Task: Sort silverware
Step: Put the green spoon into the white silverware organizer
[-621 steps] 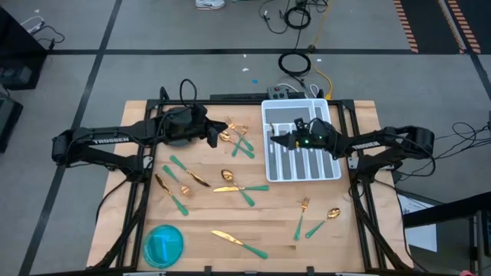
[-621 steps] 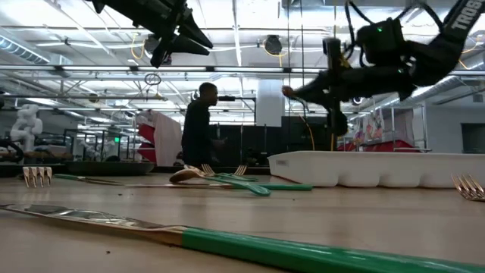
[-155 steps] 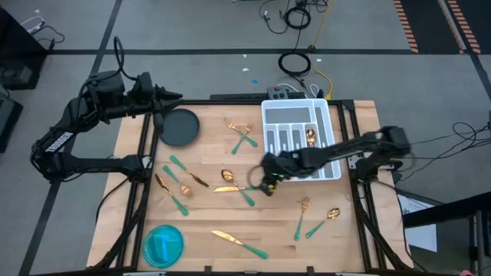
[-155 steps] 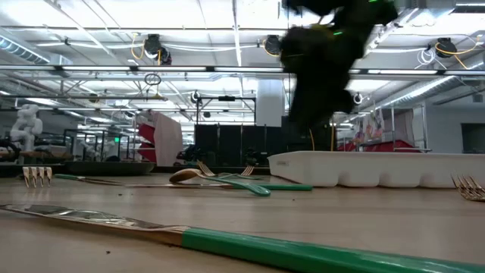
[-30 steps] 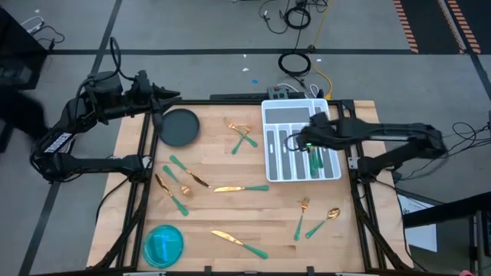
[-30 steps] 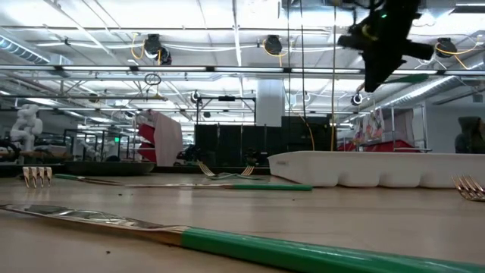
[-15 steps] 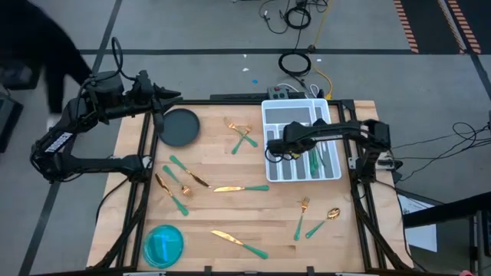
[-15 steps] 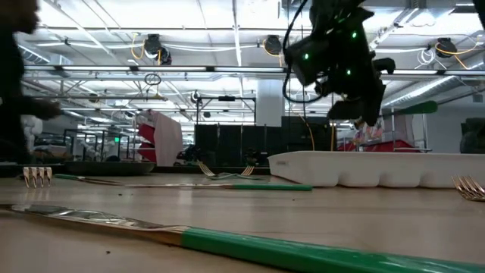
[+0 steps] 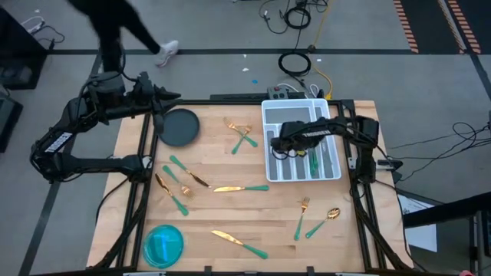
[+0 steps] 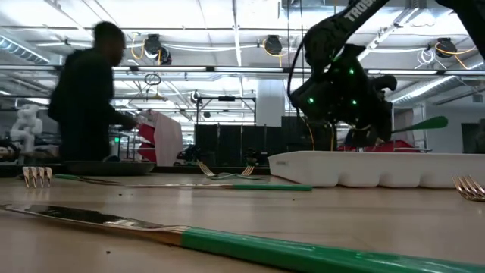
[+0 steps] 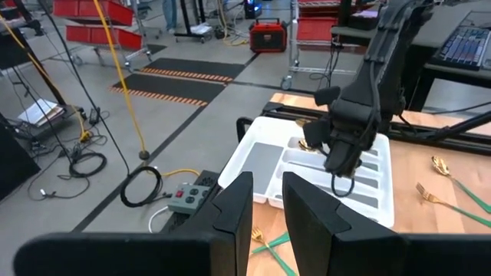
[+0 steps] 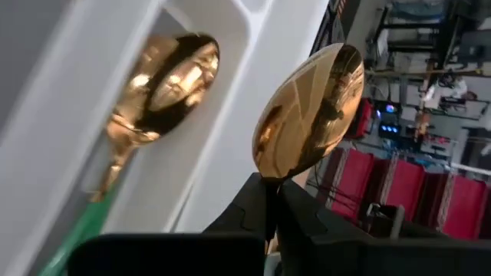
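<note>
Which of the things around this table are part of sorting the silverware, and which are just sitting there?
Part of the job: the spoon in the right gripper, the knife, the forks, the other green-handled pieces on the table, the white tray.
Just lying about: the dark plate, the blue dish.

White tray point(image 9: 271, 115), dark plate point(image 9: 180, 126), blue dish point(image 9: 163, 244) — person point(image 10: 87, 98) passing.
</note>
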Robot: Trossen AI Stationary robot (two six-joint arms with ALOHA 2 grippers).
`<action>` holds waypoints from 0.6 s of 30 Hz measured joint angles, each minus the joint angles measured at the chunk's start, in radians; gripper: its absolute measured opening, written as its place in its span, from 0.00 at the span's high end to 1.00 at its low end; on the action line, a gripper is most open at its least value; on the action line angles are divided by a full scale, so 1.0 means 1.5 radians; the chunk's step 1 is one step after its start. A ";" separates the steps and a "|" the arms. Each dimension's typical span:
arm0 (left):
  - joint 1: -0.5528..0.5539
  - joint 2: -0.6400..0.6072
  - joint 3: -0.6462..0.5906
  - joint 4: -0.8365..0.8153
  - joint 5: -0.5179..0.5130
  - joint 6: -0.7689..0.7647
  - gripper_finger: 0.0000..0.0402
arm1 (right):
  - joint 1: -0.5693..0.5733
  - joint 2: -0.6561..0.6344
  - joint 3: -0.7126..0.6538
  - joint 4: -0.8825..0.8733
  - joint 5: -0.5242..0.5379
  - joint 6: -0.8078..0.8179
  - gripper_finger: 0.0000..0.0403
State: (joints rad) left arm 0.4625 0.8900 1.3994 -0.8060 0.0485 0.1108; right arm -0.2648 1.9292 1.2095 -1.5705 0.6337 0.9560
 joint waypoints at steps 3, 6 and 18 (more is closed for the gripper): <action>0.000 0.000 0.000 0.000 0.000 0.000 0.80 | -0.003 0.000 -0.011 0.024 -0.007 -0.004 1.00; 0.000 0.000 0.000 0.000 0.000 0.000 0.80 | -0.002 0.000 -0.016 0.069 -0.020 -0.017 1.00; 0.000 0.000 0.000 0.003 0.000 -0.001 0.80 | -0.020 0.000 -0.032 0.145 -0.025 -0.023 1.00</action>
State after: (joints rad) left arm 0.4625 0.8902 1.3994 -0.8017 0.0483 0.1101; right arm -0.2945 1.9289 1.1622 -1.3526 0.5963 0.9216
